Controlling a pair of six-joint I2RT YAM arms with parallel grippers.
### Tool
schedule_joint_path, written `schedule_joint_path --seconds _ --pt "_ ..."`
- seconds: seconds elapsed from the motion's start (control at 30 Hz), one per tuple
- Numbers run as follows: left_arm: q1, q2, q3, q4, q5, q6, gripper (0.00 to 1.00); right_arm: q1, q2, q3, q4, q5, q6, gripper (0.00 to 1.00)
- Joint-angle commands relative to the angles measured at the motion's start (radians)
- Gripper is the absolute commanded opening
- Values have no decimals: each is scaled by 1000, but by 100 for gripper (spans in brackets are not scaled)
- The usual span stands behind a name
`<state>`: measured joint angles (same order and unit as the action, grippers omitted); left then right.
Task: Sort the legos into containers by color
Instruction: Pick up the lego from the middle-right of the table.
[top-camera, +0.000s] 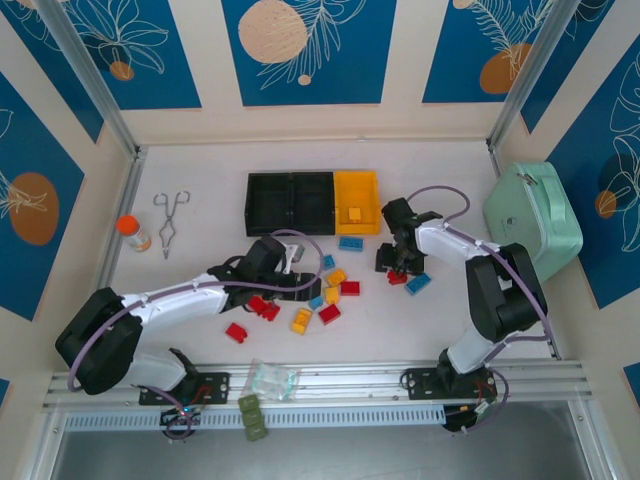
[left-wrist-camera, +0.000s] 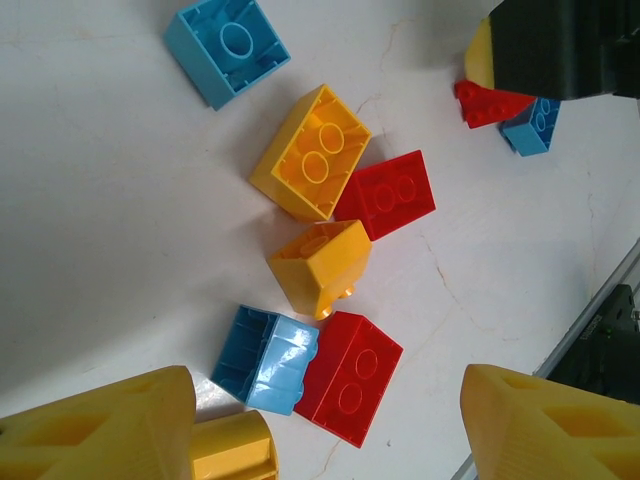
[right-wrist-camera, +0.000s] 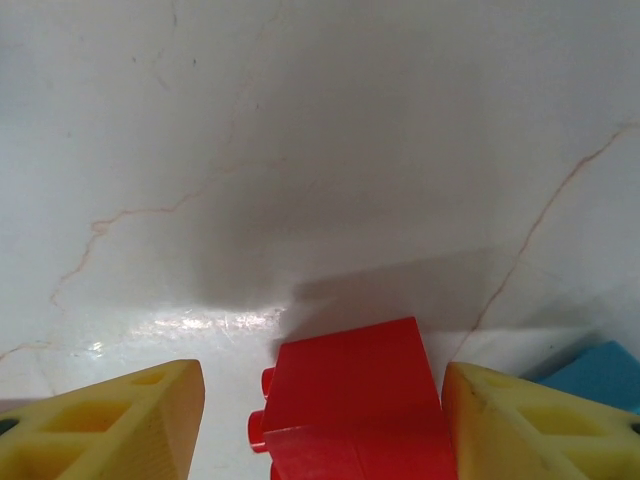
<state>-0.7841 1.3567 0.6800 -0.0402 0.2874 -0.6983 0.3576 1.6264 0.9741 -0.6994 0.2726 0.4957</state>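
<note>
Most legos (top-camera: 336, 277) lie loose on the table (top-camera: 400, 330) just before the containers (top-camera: 290, 203), with one yellow piece (top-camera: 354, 212) in the yellow bin (top-camera: 357, 178). The right gripper (right-wrist-camera: 322, 390) straddles a red brick (right-wrist-camera: 355, 400), jaws parted with a gap on one side, likely lining up a pinch. The left gripper (left-wrist-camera: 325, 380) hovers wide and empty above the middle cluster

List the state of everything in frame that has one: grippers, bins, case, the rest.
left gripper: open, above the loose legos
right gripper: open, jaws either side of a red lego, gap on one side
yellow bin: one yellow lego inside
black bins: look empty
mint-green case: shut
orange-capped bottle: cap on
</note>
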Motion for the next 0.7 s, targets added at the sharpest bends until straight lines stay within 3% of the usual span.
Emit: schedule_joint_path --seconds 0.0,0.23,0.5,0.67 --pt "-9 -4 -2 16 -11 14 70 23 23 29 -33 -34 12 61" --pt "-9 0 -11 26 -16 8 70 64 37 45 -52 -23 31 39" --pt "-5 -71 -54 -6 -123 -35 71 117 -28 165 -121 -22 33 37" --pt "19 -152 -82 -76 -197 -49 72 174 14 308 -135 -42 32 37"
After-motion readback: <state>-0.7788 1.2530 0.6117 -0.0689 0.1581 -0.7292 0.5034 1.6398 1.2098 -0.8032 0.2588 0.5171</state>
